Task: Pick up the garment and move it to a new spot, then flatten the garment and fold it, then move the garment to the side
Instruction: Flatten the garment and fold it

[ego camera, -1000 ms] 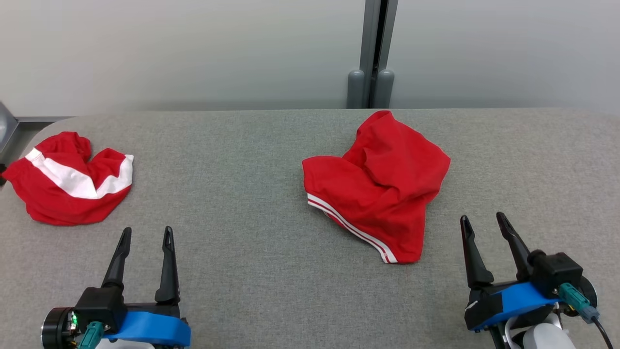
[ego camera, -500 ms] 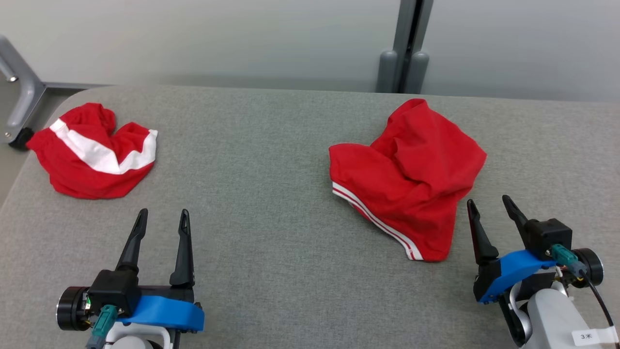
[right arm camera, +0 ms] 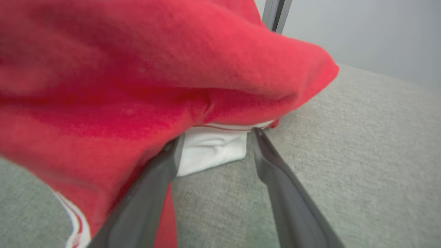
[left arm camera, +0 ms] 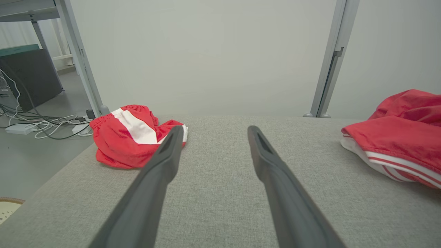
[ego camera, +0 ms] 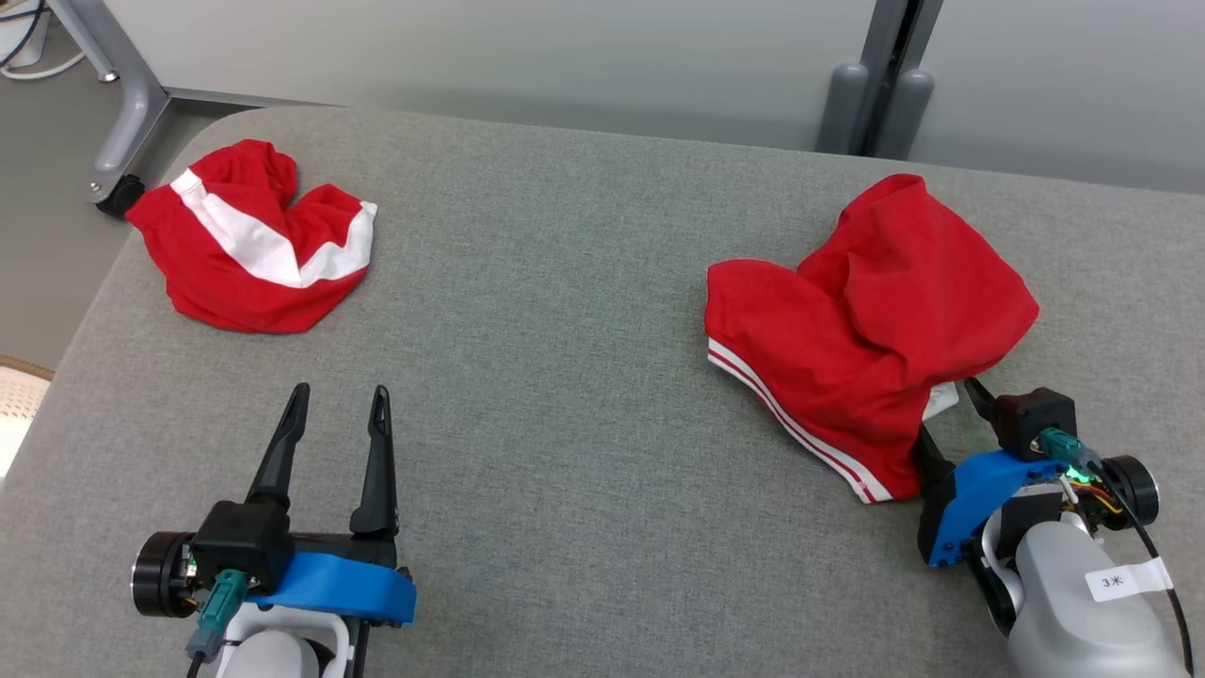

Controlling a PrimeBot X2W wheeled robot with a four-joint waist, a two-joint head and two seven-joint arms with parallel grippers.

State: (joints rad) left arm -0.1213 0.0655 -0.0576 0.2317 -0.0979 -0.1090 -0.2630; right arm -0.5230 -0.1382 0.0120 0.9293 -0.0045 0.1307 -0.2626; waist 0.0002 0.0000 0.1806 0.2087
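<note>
Where the right gripper point(ego camera: 946, 414) meets the garment point(ego camera: 866, 311), its jaws stand apart, one finger partly hidden by the near edge of the cloth and the other just beside it; nothing is clamped yet. The garment, red shorts with white-striped hems, lies crumpled in a loose heap on the right part of the table point(ego camera: 565, 330), its near fold bulging over the finger tips. From the right wrist, a white patch point(right arm camera: 213, 151), lining or label, sits between the two fingers beneath an overhanging red fold. The left gripper point(ego camera: 339, 400), likewise spread wide, sits low over bare table, well apart from this garment and from a second garment point(ego camera: 254, 240) near the far left corner. Handling, by judgement: thin knit cloth, light and limp, neither fragile nor slippery; it should sag and trail when lifted, and a shallow pinch may catch one layer only. The doubled edge at the white patch, or the stitched striped hem point(ego camera: 800, 424), probably offers the firmest hold, whereas a pinch mid-heap would gather loose folds and hinder flattening.
</note>
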